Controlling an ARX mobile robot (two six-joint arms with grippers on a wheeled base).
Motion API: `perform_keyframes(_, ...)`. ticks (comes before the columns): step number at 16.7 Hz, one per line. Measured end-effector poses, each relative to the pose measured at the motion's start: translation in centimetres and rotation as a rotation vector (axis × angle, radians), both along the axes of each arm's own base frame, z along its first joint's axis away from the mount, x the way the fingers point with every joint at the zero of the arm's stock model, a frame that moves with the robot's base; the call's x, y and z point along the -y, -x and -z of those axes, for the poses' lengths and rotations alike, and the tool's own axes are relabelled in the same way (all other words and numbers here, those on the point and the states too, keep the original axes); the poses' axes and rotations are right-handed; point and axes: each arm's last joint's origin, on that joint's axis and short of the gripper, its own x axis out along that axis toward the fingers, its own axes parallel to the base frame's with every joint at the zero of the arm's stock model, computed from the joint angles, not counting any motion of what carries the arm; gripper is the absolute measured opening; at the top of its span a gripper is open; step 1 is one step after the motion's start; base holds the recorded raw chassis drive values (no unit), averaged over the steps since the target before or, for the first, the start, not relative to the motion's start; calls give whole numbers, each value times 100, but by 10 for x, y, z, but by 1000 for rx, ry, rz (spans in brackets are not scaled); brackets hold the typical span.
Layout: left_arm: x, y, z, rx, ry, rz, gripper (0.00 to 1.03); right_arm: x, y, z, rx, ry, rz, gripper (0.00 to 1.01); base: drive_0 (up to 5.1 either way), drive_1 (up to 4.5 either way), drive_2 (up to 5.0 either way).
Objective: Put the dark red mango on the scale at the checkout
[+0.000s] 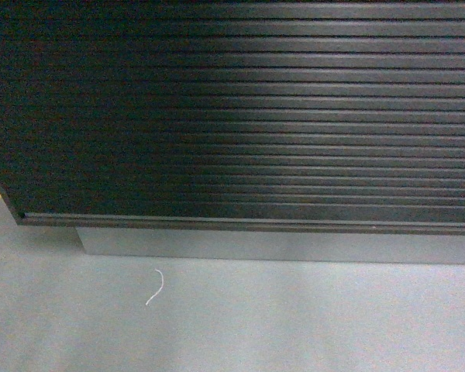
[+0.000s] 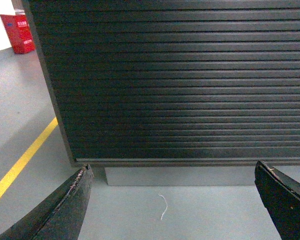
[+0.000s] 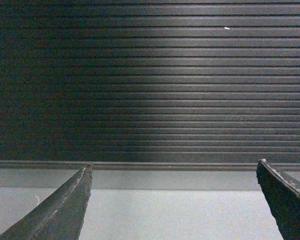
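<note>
Two grippers: left gripper [image 2: 172, 200] and right gripper [image 3: 172, 200], each with jaws spread wide apart and holding nothing, low in its wrist view.
Checkout [image 1: 240, 108]: dark slatted front fills the upper frame of all views.
Floor [image 1: 294, 325]: grey, lower frame.
White scrap [image 1: 156, 287]: on floor, lower left.
Yellow line [image 2: 20, 165]: left edge.
Red box [image 2: 17, 32]: upper left corner.
Mango, scale: not visible.

The dark brown-black checkout counter front [image 1: 240, 108] is made of long flat slats with a soft shine where light hits them. The pale grey strip under it [image 1: 279, 246] looks smooth, like metal. The grey floor [image 1: 294, 325] is smooth and dull. The black gripper fingers [image 2: 65, 207] look rough and scuffed along their edges, like worn hard plastic.
</note>
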Motion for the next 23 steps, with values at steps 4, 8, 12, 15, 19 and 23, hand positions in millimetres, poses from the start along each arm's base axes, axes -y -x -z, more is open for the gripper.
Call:
perform_keyframes(4, 0, 0, 0, -1, 0, 0, 98, 0, 0, 0, -1, 0, 0, 98, -9, 327, -345)
perform_keyframes(8, 0, 0, 0, 0, 0, 0, 98, 0, 0, 0, -3, 0, 0, 98, -12, 325, -349)
perform_keyframes(12, 0, 0, 0, -2, 0, 0, 98, 0, 0, 0, -2, 0, 0, 98, -12, 326, -349)
perform_keyframes(15, 0, 0, 0, 0, 0, 0, 98, 0, 0, 0, 0, 0, 0, 98, 0, 338, -338)
perform_keyframes(19, 0, 0, 0, -1, 0, 0, 98, 0, 0, 0, -3, 0, 0, 98, 0, 338, -338)
perform_keyframes(23, 0, 0, 0, -2, 0, 0, 98, 0, 0, 0, -2, 0, 0, 98, 0, 338, -338)
